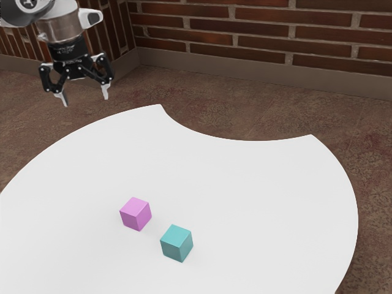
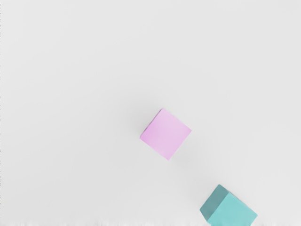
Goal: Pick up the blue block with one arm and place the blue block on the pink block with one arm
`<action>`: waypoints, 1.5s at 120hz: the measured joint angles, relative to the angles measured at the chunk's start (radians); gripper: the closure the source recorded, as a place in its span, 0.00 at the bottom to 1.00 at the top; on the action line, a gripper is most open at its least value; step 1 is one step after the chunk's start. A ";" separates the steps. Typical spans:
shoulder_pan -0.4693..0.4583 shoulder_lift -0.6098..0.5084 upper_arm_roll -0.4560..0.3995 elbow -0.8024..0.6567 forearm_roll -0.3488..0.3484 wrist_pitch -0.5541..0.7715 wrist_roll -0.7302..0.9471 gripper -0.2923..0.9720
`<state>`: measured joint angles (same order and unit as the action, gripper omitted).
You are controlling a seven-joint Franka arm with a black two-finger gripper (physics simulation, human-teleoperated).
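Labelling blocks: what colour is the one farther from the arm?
Teal block, clearest in the exterior view.

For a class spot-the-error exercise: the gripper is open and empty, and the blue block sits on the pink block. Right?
No. The exterior view shows the blue block beside the pink block, apart from it, both on the white table. The gripper is indeed open and empty.

A smooth white round surface (image 1: 257, 184) (a curved notch bites into its far edge) carries two things. A small pink cube (image 1: 135, 214) lies flat, and just beside it, not touching, lies a small teal-blue cube (image 1: 176, 242).
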<state>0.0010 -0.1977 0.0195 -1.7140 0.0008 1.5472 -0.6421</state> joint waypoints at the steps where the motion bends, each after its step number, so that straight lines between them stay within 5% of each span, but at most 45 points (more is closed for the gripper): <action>1: -0.001 0.000 0.000 -0.001 0.001 -0.001 -0.001 0.23; 18: -0.055 0.026 -0.007 -0.005 0.023 -0.010 -0.021 0.23; 26: -0.167 0.085 0.021 -0.009 0.005 -0.012 -0.029 0.23; 40: -0.258 0.035 -0.022 -0.190 -0.012 0.032 -0.046 0.23; 57: -0.265 0.055 -0.031 -0.398 -0.042 0.229 -0.061 0.23; 103: -0.271 0.146 -0.086 -0.583 -0.146 0.617 0.005 0.23; 138: -0.300 0.195 -0.093 -0.616 -0.180 0.729 0.182 0.23; 180: -0.252 0.260 -0.092 -0.612 -0.108 0.809 0.453 0.23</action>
<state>-0.2506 0.0619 -0.0724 -2.3264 -0.1076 2.3565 -0.1889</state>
